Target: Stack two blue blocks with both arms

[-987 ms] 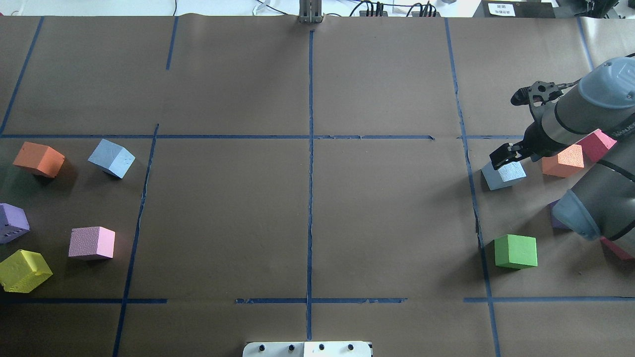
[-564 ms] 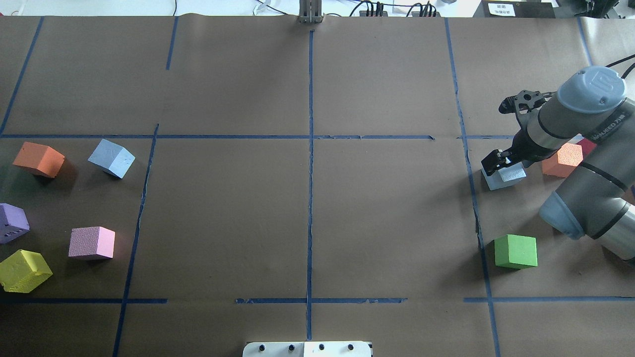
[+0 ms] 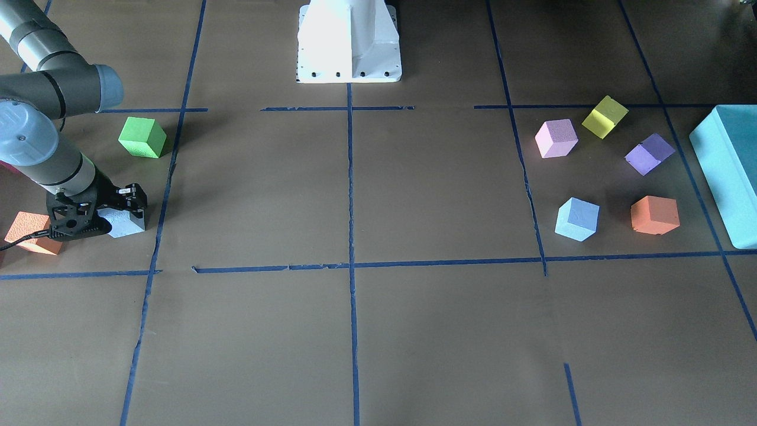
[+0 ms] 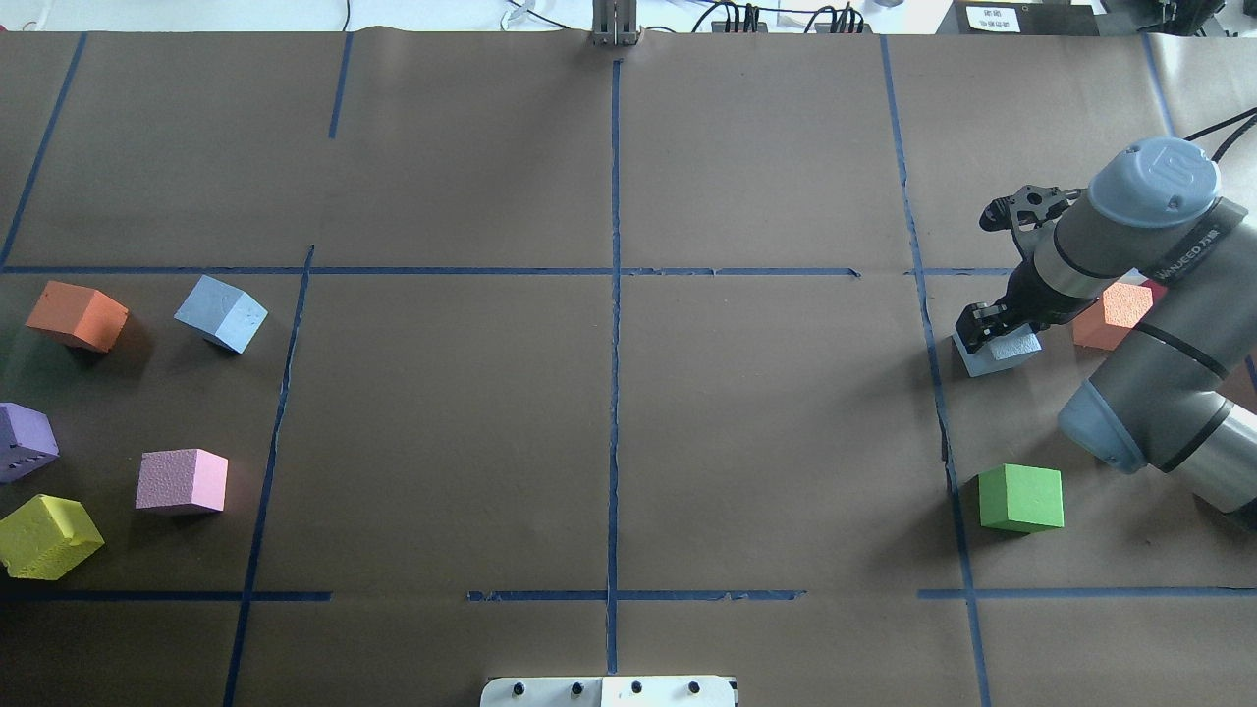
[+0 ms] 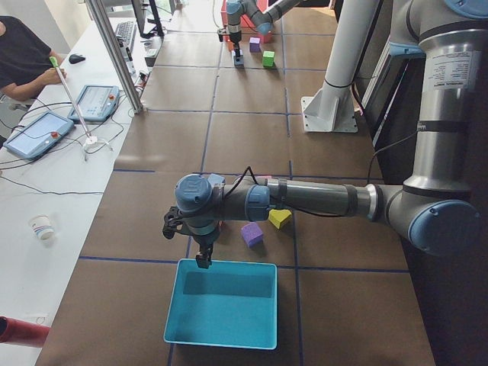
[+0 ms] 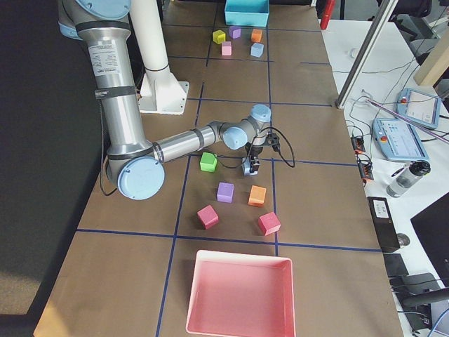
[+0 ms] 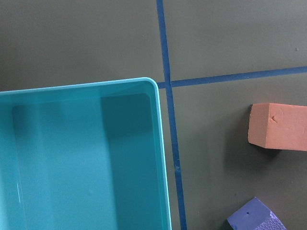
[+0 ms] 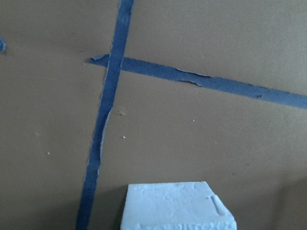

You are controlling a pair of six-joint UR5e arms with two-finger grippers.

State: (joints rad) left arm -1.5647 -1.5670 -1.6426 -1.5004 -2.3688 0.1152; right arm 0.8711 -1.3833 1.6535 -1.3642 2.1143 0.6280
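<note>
Over the teal box (image 5: 221,313) hangs the left gripper (image 5: 203,261), its finger spread not discernible. The right gripper (image 4: 985,327) straddles one blue block (image 4: 1004,354) at the table's right; we cannot tell whether it pinches yet. We judge an off-centre pinch could tilt the cube; the second blue block (image 4: 222,312) lies well apart.

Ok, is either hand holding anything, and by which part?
The right hand straddles a blue block, fingers at its sides; whether it is gripped cannot be told. The left hand shows nothing held.
</note>
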